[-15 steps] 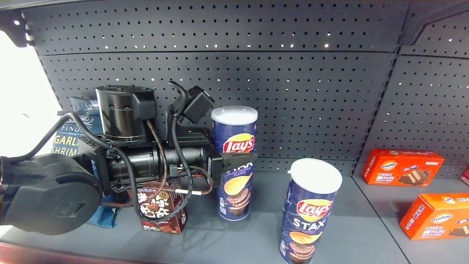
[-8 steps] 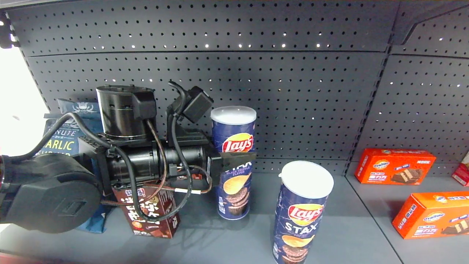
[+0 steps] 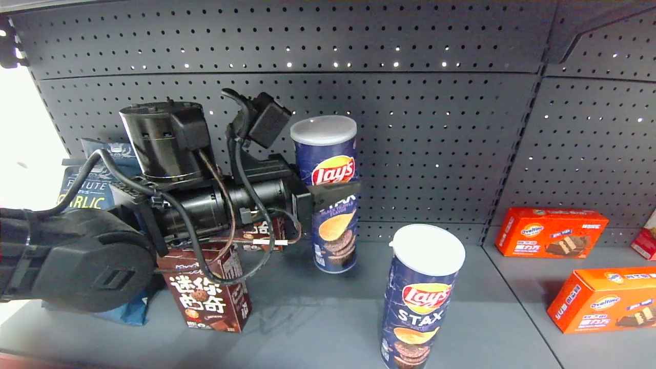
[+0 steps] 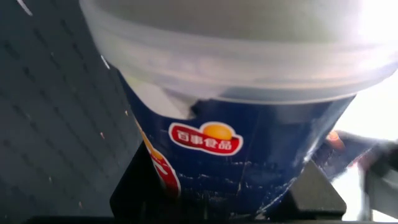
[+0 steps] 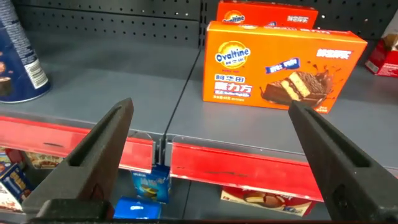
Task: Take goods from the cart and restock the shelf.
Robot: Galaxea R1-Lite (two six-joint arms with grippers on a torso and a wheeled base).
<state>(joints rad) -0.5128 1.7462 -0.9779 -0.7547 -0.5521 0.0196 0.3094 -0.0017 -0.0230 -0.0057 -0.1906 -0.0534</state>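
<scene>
The left arm stretches level across the shelf (image 3: pixel 318 328) from the left side. The left end effector (image 3: pixel 334 192) is clamped on a can (image 3: pixel 328 154) at mid-height. The can is upright with a slight lean, near the pegboard (image 3: pixel 435 128). Its base seems just off the shelf (hard to be sure). The right end effector (image 5: pixel 210 112) has its fingers spread wide apart, aimed at the shelf's front edge.

The shelf is a grey board with the dark pegboard as its back. A red strip (image 5: pixel 249 168) runs along its front edge, with small packs on a lower level beneath.

By count:
- Two cans: the held one and a second can (image 3: pixel 423 302), which stands free nearer the front.
- Two orange boxes to the right: a rear box (image 3: pixel 556 232) and a front box (image 3: pixel 602 301).
- Two brown boxes: one in front (image 3: pixel 210 297) and one behind the arm (image 3: pixel 264 233).
- Two blue bags (image 3: pixel 87 179) at the left end.
</scene>
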